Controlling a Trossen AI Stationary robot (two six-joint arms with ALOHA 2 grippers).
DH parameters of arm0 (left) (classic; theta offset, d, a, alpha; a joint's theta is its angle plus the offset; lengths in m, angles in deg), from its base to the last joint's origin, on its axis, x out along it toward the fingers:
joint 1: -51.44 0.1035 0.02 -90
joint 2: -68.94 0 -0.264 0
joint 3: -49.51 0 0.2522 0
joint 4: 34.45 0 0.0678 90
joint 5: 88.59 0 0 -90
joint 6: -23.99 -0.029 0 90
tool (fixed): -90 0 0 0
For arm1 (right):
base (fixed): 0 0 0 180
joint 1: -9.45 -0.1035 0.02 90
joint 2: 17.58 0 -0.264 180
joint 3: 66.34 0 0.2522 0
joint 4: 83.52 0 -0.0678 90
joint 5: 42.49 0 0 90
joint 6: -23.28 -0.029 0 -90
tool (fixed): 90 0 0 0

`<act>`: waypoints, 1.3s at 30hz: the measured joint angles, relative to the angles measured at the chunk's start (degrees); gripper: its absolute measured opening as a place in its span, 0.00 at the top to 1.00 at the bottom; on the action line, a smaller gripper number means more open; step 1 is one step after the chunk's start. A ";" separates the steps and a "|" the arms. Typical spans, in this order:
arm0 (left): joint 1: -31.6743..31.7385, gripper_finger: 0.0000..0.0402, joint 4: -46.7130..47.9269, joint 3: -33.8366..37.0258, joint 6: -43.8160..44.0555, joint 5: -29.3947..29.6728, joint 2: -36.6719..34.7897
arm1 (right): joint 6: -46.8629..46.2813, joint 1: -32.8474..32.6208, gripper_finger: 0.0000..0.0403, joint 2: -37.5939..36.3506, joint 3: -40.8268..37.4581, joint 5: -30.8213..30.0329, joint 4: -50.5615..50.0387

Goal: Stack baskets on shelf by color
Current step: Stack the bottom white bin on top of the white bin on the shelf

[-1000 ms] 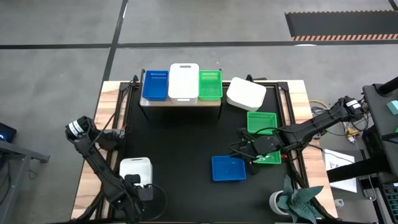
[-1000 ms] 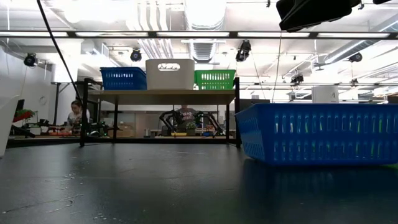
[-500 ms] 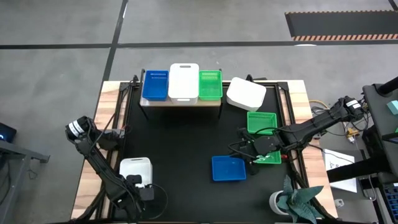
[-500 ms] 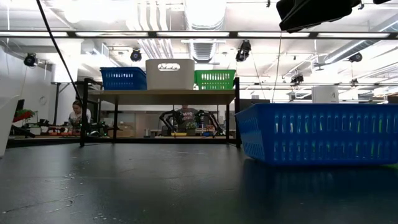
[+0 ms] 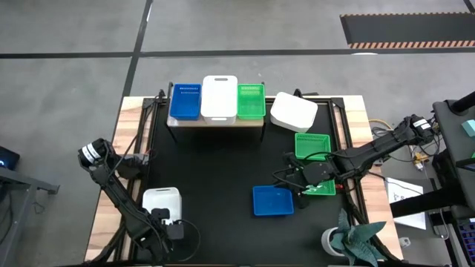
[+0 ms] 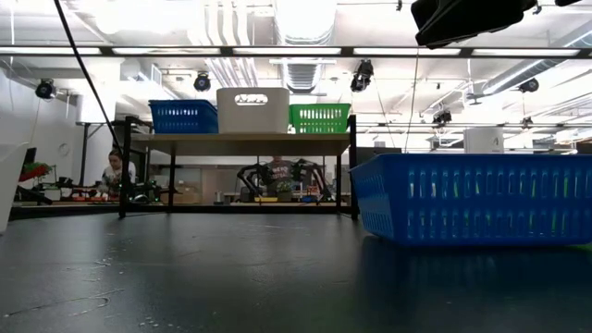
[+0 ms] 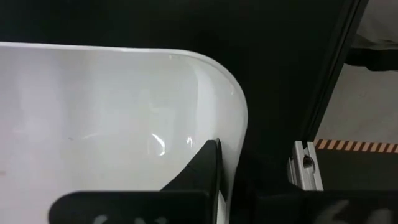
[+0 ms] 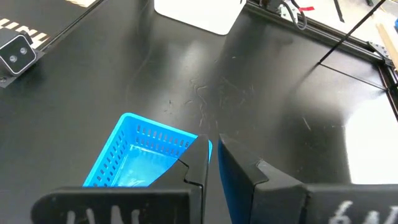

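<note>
Your left gripper (image 5: pixel 165 220) has its fingers clamped on the white basket's (image 5: pixel 160 200) rim at the surface's near-left. Your right gripper (image 5: pixel 298 183) hovers above the blue basket (image 5: pixel 272 200). Three baskets sit on the shelf (image 5: pixel 217 121).

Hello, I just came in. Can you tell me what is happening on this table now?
A two-armed robot is sorting baskets by colour onto a small shelf, which already holds one blue, one white and one green basket. The left gripper is shut on the rim of a white basket at the table's near left. The right gripper is empty above a blue basket. Two green baskets and another white basket wait on the table.
</note>
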 joint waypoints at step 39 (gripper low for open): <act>11.76 1.00 39.81 -43.02 -13.04 5.80 7.00 | -1.23 0.00 0.93 0.00 0.00 -0.03 -0.28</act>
